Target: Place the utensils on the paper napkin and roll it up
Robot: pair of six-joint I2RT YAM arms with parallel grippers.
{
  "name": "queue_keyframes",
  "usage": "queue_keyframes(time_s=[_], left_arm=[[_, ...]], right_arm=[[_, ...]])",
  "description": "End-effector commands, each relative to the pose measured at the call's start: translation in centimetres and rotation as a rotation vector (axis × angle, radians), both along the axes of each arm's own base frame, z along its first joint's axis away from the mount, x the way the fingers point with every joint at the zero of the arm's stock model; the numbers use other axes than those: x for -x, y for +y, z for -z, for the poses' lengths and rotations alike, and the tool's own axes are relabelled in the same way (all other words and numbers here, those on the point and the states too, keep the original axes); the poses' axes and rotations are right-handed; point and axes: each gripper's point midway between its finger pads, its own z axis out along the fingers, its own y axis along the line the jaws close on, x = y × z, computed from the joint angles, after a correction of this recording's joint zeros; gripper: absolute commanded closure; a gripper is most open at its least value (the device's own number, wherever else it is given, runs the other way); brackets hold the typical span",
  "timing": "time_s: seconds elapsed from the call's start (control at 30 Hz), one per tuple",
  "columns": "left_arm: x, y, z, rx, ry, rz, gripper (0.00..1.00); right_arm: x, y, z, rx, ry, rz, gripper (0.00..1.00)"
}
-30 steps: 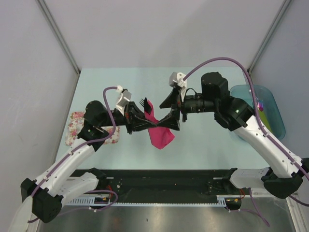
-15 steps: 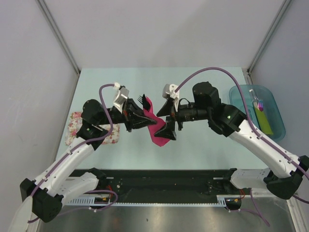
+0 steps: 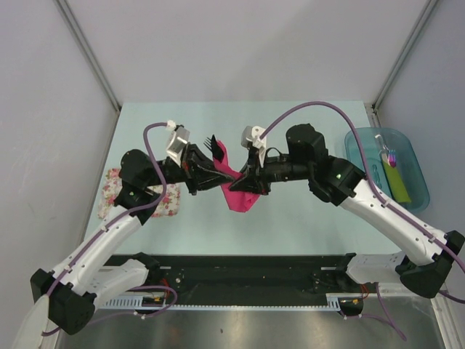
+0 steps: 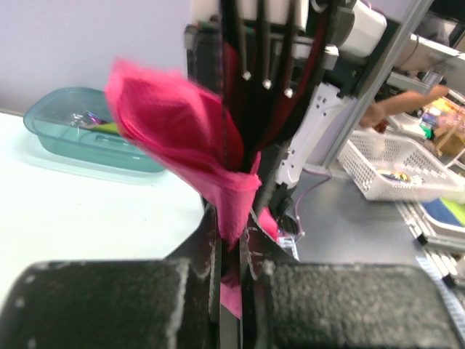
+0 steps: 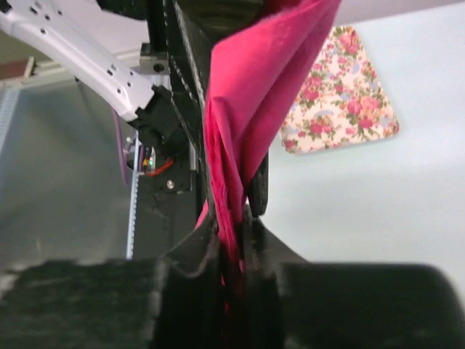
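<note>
Both the left fingers (image 4: 209, 251) and right fingers (image 5: 197, 251) are pinched tight on the napkin (image 3: 238, 195), which hangs between them over the worktop (image 3: 305, 218) centre. The fork (image 3: 213, 143) tines stick out at the napkin's 11 o'clock.

Open pale green tabletop (image 3: 211, 116) runs across the upper centre. A white floral cloth (image 3: 112, 193) occupies middle left, a translucent teal plastic tub (image 3: 413, 156) middle right.

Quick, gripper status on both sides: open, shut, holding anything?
Left gripper: closed, pinching the paper napkin.
Right gripper: closed, pinching the same paper napkin from the opposite side.
</note>
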Motion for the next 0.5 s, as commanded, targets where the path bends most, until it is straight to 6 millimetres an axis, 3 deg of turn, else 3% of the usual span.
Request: queue_keyframes(time_s=[0.0, 0.03, 0.13, 0.17, 0.27, 0.37, 0.47], left_arm=[[0.9, 0.5, -3.8, 0.075, -0.095, -0.001, 1.0], [1.0, 0.5, -3.8, 0.075, -0.098, -0.002, 0.99], [0.9, 0.8, -4.3, 0.078, -0.113, -0.03, 0.83], [0.9, 0.9, -4.4, 0.079, -0.11, -0.039, 0.7], [0.8, 0.9, -4.6, 0.075, -0.102, -0.051, 0.45], [0.3, 1.1, -4.8, 0.081, -0.095, -0.076, 0.37], [0.0, 1.2, -4.8, 0.092, -0.086, -0.076, 0.37]], right_arm=[[-0.6, 0.5, -1.0, -0.039, -0.036, 0.008, 1.0], [-0.6, 0.5, -1.2, -0.044, -0.038, 0.012, 1.0], [-0.7, 0.4, -1.6, -0.057, -0.047, 0.025, 1.0], [-0.7, 0.4, -1.7, -0.062, -0.048, 0.026, 1.0], [-0.5, 0.2, -2.4, -0.084, -0.059, 0.024, 1.0], [-0.5, 0.1, -2.7, -0.097, -0.069, 0.027, 1.0], [-0.2, 0.0, -3.1, -0.115, -0.072, 0.019, 1.0]])
